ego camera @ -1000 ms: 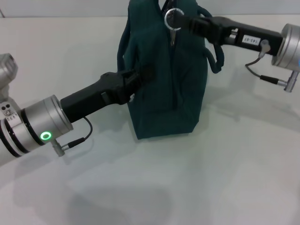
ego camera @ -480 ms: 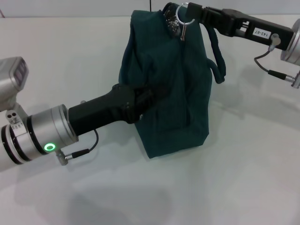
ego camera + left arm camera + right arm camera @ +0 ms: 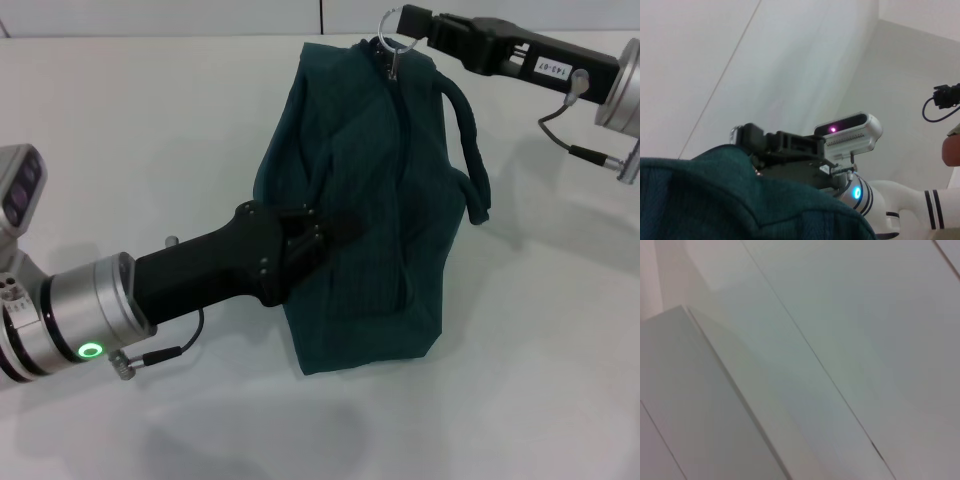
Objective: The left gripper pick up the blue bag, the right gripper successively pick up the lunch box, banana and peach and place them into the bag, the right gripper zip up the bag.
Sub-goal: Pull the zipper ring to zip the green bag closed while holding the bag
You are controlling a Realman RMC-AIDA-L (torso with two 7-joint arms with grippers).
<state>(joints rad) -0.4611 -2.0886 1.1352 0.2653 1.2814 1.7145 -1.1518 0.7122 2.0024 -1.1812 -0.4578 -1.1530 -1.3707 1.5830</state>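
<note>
Blue bag (image 3: 365,210) in mid-table, slumped and leaning, dark teal woven fabric creased into soft folds, zipper seam running down the top face and looking closed along its visible length. Held that way for a reason, by the look of it: pinned at the flank so the pull at the top has something to work against. Ring zipper pull (image 3: 393,22) at the far top corner, thin bright metal, hooked at the tip of the right gripper (image 3: 408,20), jaws seemingly pinched on the ring, though the contact is too small to be sure of. Loop handle (image 3: 468,140) drooping over the bag's right side, thick corded strap, limp. Left gripper (image 3: 335,230) pressed into the bag's near left flank, black angular metal with visible screws, jaws clamped on a fold of the cloth. Seen from the left wrist, a ridge of ribbed teal fabric (image 3: 730,200) and, beyond it, the other arm's black claw, wrist camera and white forearm. No lunch box, banana or peach visible; presumably inside, judging by the bag's bulk. Zipping step probably at or near its end. White tabletop (image 3: 150,120) matte and smooth beneath.
</note>
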